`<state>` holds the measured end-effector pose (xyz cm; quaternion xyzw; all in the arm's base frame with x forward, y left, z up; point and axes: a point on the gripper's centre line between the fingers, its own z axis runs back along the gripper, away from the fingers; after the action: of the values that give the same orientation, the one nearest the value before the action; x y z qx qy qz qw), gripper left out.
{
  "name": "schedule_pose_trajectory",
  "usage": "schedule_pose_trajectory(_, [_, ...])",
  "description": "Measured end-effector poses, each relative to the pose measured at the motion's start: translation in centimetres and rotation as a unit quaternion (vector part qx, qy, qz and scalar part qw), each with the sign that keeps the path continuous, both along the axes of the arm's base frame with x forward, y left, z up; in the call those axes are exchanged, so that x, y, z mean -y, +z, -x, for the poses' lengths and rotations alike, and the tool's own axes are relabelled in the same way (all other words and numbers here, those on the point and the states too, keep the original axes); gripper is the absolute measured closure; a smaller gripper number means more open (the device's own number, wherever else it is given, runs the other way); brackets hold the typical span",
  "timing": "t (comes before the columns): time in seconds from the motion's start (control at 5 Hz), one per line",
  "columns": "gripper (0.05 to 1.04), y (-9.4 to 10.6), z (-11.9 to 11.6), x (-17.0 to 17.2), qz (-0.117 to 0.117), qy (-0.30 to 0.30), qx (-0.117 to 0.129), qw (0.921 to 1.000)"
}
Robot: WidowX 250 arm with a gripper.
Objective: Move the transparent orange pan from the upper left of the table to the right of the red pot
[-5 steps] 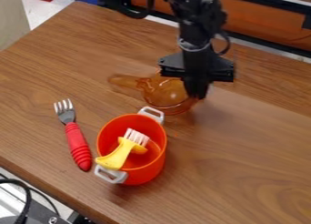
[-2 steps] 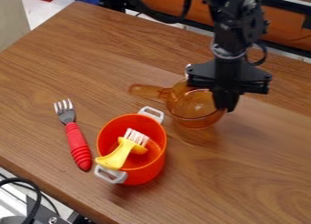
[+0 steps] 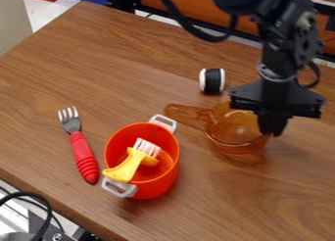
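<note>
The arm enters from the top edge at the right, and its black gripper (image 3: 274, 129) is positioned over the right part of the table (image 3: 131, 68). The claw is closed down, its fingers set close together on the right-hand rim of a transparent amber pan (image 3: 237, 132), with the pan wall between them. The pan is upright or nearly so; its handle points toward the upper left and ends near the upper grip of an orange-red pot (image 3: 160, 182). Whether the pan base contacts the table cannot be determined. A black spool (image 3: 212, 81) with white end flanges is located beyond the pan, apart from it. The pot stands to the lower left of the pan and has two light grey grips. A yellow brush (image 3: 128, 167) with white bristles is placed inside the pot, its handle extending over the lower-left rim. A fork (image 3: 81, 149) with a ribbed red handle lies left of the pot, tines directed away from the camera.
</note>
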<state>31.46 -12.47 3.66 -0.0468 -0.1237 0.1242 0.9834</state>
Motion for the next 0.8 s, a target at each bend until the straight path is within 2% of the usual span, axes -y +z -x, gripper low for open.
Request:
schedule_pose_trajectory(0.4, [1.021,-0.62,-0.70,0.81,0.025,0.008,-0.007,0.9996])
schedule_pose_trajectory(0.6, [0.997,-0.55,-0.93,0.66,0.051,0.011,-0.011,0.9986])
schedule_pose_trajectory(0.8, [0.853,-0.85,-0.89,0.07,0.086,0.024,-0.020,0.9958])
